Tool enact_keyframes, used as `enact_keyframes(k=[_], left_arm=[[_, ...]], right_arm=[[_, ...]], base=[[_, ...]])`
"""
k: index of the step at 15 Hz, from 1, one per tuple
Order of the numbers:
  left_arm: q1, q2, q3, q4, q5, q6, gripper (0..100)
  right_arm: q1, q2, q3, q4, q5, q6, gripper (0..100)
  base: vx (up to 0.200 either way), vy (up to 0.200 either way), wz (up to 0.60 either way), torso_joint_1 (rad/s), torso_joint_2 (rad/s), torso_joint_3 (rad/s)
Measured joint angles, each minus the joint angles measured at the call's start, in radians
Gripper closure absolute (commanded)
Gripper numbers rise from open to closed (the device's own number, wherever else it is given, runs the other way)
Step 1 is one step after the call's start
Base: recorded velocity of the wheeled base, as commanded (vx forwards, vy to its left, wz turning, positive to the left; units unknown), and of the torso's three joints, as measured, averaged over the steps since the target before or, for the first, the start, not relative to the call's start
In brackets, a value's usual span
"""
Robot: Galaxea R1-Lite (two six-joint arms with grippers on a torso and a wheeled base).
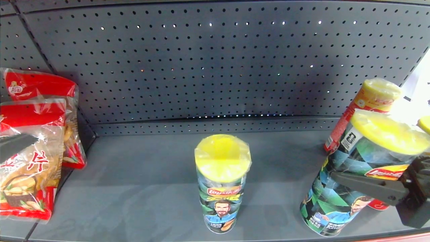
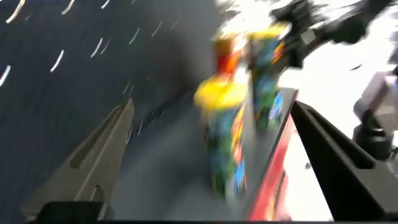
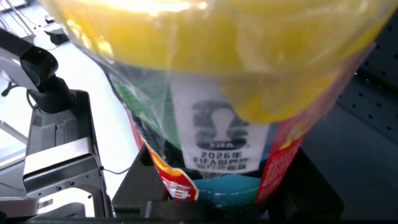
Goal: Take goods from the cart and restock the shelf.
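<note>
My right gripper (image 1: pixel 369 184) is clamped around a green chip can (image 1: pixel 336 201), one dark finger lying across its front just below the middle. In the right wrist view the same can (image 3: pixel 230 143) sits pressed between my fingers, with its yellow lid close to the camera. The can is tilted, its top leaning to my right and its base at the front edge of the shelf (image 1: pixel 141 181); I cannot tell whether the base rests on the board. My left gripper (image 2: pixel 212 106) is spread wide with nothing between its fingers (image 2: pixel 93 162), pointing along the shelf toward the cans. Near the front of the shelf, about in the middle, a second green can (image 1: pixel 220 195) stands upright with its yellow lid on, well apart from the one I hold. Just behind the held can a red can (image 1: pixel 356 111) leans the same way, also yellow-lidded, and the edge of one more yellow lid (image 1: pixel 425 123) shows at the far right. On my left, two red snack bags (image 1: pixel 30 158) stand one behind the other beside the shelf's side. At the back is the dark perforated wall (image 1: pixel 215 67).
</note>
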Motion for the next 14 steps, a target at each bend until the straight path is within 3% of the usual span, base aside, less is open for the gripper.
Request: enact_keyframes(k=[1, 2, 3, 5, 10, 12, 14], left_arm=[[0.053, -0.093, -0.048, 0.191, 0.034, -0.014, 0], [0.111, -0.174, -0.083, 0.304, 0.086, -0.046, 0], [0.155, -0.246, -0.102, 0.345, 0.156, -0.08, 0], [0.185, -0.347, -0.099, 0.404, 0.274, -0.1, 0], [0.197, -0.544, -0.021, 0.64, 0.448, -0.096, 0], [0.202, -0.576, 0.02, 0.657, 0.543, -0.075, 0], [0.24, -0.593, 0.08, 0.656, 0.57, -0.069, 0]], right_arm=[[0.001, 0.0, 0.0, 0.0, 0.0, 0.0, 100], [0.001, 0.0, 0.0, 0.0, 0.0, 0.0, 100], [0.001, -0.001, -0.001, 0.0, 0.0, 0.0, 100], [0.001, -0.007, -0.003, 0.0, 0.0, 0.0, 100], [0.002, -0.018, -0.005, 0.0, 0.003, 0.001, 100], [0.003, -0.025, -0.005, 0.0, 0.003, 0.002, 100], [0.003, -0.027, -0.003, 0.0, 0.003, 0.004, 100]], base=[[0.0, 0.0, 0.0, 0.0, 0.0, 0.0], [0.0, 0.0, 0.0, 0.0, 0.0, 0.0], [0.0, 0.0, 0.0, 0.0, 0.0, 0.0], [0.0, 0.0, 0.0, 0.0, 0.0, 0.0], [0.0, 0.0, 0.0, 0.0, 0.0, 0.0], [0.0, 0.0, 0.0, 0.0, 0.0, 0.0], [0.0, 0.0, 0.0, 0.0, 0.0, 0.0]])
